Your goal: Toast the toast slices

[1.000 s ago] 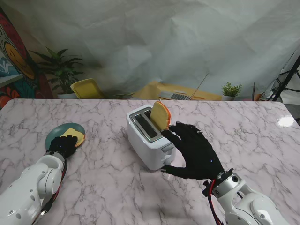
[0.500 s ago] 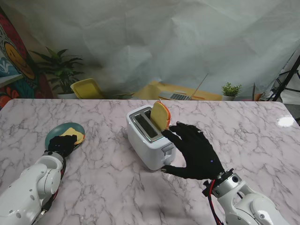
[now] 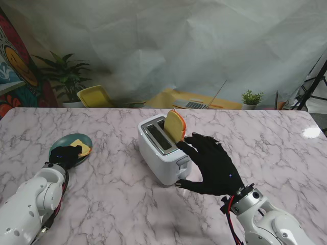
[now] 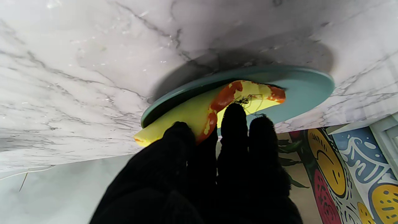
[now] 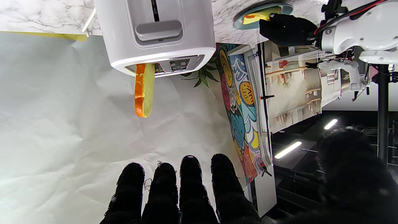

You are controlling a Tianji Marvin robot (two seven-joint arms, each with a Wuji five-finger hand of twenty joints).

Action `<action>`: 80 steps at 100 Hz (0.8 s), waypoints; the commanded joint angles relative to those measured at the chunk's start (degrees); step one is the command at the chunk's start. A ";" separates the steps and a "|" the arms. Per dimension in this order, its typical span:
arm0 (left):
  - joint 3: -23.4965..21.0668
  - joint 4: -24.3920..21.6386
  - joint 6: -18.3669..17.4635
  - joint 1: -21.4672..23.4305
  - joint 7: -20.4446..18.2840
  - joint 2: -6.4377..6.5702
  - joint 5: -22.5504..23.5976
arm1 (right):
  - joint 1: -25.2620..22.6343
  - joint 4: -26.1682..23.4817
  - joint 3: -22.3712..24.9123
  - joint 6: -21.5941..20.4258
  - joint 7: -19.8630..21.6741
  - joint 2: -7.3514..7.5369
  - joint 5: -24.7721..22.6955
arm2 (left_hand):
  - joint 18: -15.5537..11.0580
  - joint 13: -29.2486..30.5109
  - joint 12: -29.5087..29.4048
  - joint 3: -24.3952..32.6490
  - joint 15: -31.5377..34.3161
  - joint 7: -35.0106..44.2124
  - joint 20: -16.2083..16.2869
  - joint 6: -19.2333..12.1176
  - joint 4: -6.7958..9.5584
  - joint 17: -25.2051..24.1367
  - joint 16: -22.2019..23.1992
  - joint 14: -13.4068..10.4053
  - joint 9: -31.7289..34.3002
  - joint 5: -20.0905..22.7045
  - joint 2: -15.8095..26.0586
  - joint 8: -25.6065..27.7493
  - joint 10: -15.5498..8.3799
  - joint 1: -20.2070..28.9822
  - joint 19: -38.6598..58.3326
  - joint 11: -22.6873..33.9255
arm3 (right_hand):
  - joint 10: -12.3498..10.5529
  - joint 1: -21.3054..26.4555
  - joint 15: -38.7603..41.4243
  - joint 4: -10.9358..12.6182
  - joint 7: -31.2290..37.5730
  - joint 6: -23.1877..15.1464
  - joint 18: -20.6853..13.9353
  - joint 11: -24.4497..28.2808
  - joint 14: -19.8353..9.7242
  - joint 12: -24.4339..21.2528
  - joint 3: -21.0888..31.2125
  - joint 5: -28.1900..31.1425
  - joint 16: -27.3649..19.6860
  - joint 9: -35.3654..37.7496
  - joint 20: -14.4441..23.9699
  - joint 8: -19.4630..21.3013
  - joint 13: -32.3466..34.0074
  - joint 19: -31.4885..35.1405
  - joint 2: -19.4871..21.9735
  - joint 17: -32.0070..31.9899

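Leftmost, the left hand (image 3: 65,154) has closed its fingers (image 4: 234,124) on the near edge of a slice (image 4: 199,109) lying on the plate (image 3: 61,144); it looks gripped, barely lifted. Right of it on the bench (image 3: 112,204), the toaster (image 3: 162,149) carries a second slice (image 3: 174,126) upright in its right slot, the left slot free. The right hand (image 3: 212,164) hovers spread and empty beside the toaster.

No readable text, no labels, no brand names, no numbers in any view, the white toaster (image 3: 162,148) shows no marking, mural (image 3: 15,66) only painted shapes
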 commanded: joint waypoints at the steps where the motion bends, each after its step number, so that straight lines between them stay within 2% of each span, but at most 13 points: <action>1: -0.11 0.26 -0.01 0.08 -0.52 -0.07 -0.46 | 0.03 0.21 -0.13 0.16 -0.27 -0.10 -0.28 | 0.92 2.04 3.18 2.47 2.01 5.97 1.89 -1.64 1.85 -0.04 2.52 1.30 3.66 2.56 -1.64 3.43 0.40 4.68 2.63 2.08 | -0.11 -0.92 0.58 0.51 0.46 0.14 -1.23 1.32 -1.21 0.52 -0.25 1.38 -2.05 -0.40 -1.29 -0.89 0.47 0.61 2.51 -1.40; 13: -0.87 -0.25 -0.27 0.42 0.34 -0.23 -0.76 | 0.24 0.33 -0.29 0.34 -0.47 -0.14 -0.12 | 1.97 2.06 6.71 2.18 4.00 6.86 2.91 -0.48 3.32 -0.79 6.89 1.87 4.05 1.71 -2.57 6.78 1.32 4.68 4.79 2.64 | -0.13 -0.90 0.57 0.49 0.58 0.18 -1.23 1.48 -1.21 0.58 -0.41 1.41 -2.05 -0.41 -1.75 -1.00 0.53 1.11 2.65 -1.56; 31: -3.02 -2.77 -1.23 1.67 1.67 -0.38 0.38 | 0.62 0.50 -0.54 0.48 -0.84 -0.16 -0.20 | 2.60 1.46 9.88 2.57 6.40 7.84 4.06 -0.15 3.91 -1.89 10.53 2.49 3.71 1.01 -2.55 9.85 1.72 4.68 6.79 4.16 | -0.15 -0.79 0.61 0.46 0.77 0.16 -1.26 1.75 -1.16 0.68 -0.58 1.44 -2.03 -0.40 -2.43 -1.18 0.73 1.85 2.93 -1.59; 61: -7.74 -9.25 -2.31 3.65 2.76 -0.57 3.94 | 1.40 0.77 -1.24 1.07 -1.29 -0.24 -0.01 | 1.88 1.71 10.18 1.74 6.03 8.31 4.21 -1.80 4.15 -1.97 10.62 1.99 4.27 1.88 -2.27 9.87 0.69 4.68 6.97 3.95 | 0.00 -0.38 0.69 0.42 1.24 0.22 -1.25 2.18 -1.03 0.83 -0.62 1.91 -2.00 -0.07 -3.41 -1.43 1.20 3.01 3.27 -1.51; 80: -10.42 -11.59 -3.55 3.40 3.00 -0.71 4.25 | 2.27 0.68 -1.29 0.52 -0.43 -0.17 0.34 | 0.48 2.34 9.84 0.29 4.89 8.84 3.86 -4.27 4.57 -1.59 10.11 1.34 5.15 3.03 -1.93 8.86 -0.85 4.68 6.37 3.12 | -0.03 -0.60 0.60 0.38 1.49 0.10 -1.32 2.17 -1.05 0.82 -0.66 2.02 -2.04 0.03 -3.94 -1.58 1.33 3.65 3.31 -1.72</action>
